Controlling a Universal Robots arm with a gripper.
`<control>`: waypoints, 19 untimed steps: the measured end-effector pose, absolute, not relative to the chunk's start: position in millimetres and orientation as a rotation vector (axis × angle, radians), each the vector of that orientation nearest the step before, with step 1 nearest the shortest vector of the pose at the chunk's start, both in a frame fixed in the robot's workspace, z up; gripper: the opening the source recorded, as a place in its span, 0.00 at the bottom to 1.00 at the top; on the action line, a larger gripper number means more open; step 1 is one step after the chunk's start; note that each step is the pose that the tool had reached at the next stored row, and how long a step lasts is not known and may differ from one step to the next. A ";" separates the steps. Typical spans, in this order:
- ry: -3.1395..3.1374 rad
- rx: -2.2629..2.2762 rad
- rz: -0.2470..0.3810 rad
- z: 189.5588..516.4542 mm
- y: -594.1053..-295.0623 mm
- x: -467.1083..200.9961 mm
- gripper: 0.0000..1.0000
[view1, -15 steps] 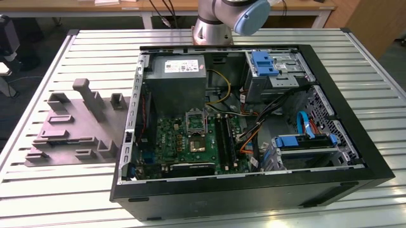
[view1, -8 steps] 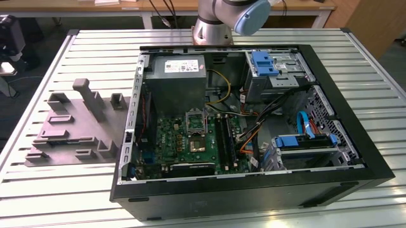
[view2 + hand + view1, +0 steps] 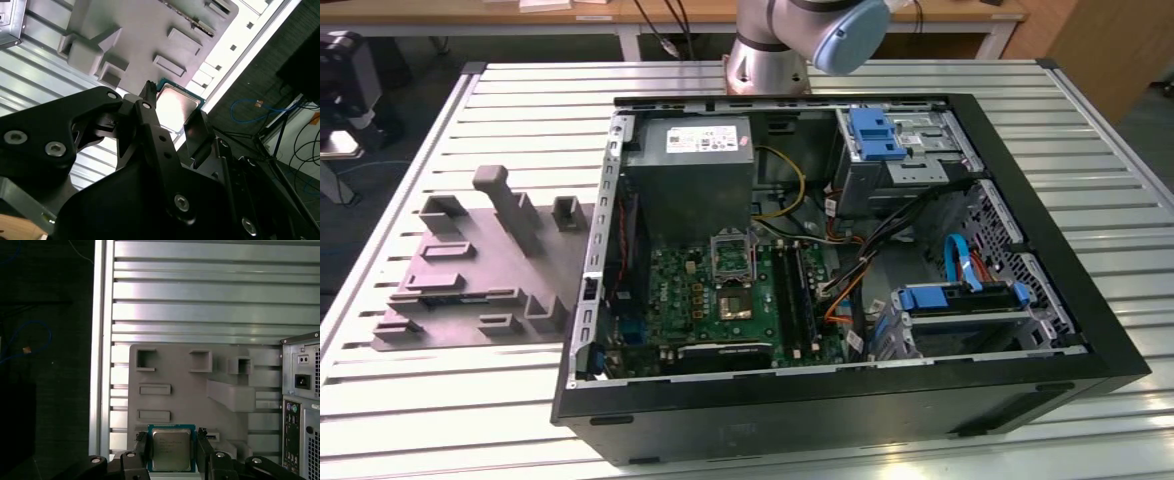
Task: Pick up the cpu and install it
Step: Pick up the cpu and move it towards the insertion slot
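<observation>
Slatted table (image 3: pixel 30 65), cpu (image 3: pixel 176 107) partly behind claw (image 3: pixel 174 101)

The open computer case (image 3: pixel 1067 370) lies on the counter (image 3: pixel 440 400), with the moulded holder (image 3: pixel 467 280) just beside it on the exterior view's left. Inside the case, the motherboard (image 3: pixel 707 290) lies near and the power supply (image 3: pixel 700 150) far. In the first wrist view, the cpu (image 3: pixel 171 450) sits clamped between the gripper (image 3: pixel 172 436) fingers.
</observation>
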State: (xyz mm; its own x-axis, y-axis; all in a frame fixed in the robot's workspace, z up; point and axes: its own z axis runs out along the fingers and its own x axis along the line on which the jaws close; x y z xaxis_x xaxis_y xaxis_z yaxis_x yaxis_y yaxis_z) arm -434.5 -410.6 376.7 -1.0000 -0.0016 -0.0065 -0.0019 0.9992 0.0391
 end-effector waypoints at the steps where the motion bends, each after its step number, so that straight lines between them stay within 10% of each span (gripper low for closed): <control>1: 3.134 -0.003 0.061 376.7 -410.6 -433.8 0.47; 19: 3.134 -0.003 0.061 376.7 -410.6 -421.4 0.47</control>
